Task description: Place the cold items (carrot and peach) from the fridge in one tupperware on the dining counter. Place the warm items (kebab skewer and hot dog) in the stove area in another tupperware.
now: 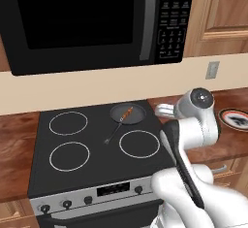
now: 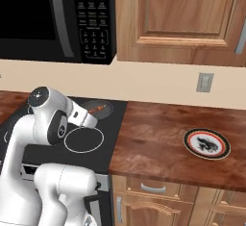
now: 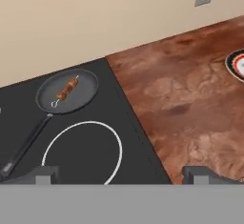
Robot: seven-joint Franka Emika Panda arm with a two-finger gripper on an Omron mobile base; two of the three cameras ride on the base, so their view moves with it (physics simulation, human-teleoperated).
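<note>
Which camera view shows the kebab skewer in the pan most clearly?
The hand view: the kebab skewer lies unobstructed in the pan, its meat pieces visible. The left base view shows it smaller. In the right base view it is partly hidden behind the arm.

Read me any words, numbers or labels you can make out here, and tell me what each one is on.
None can be read.
Microwave keypad: rows of pale button markings, too small and blurred.
Stove control display: blurred light marks, unreadable.
Plate: a dark emblem, no legible lettering.
</note>
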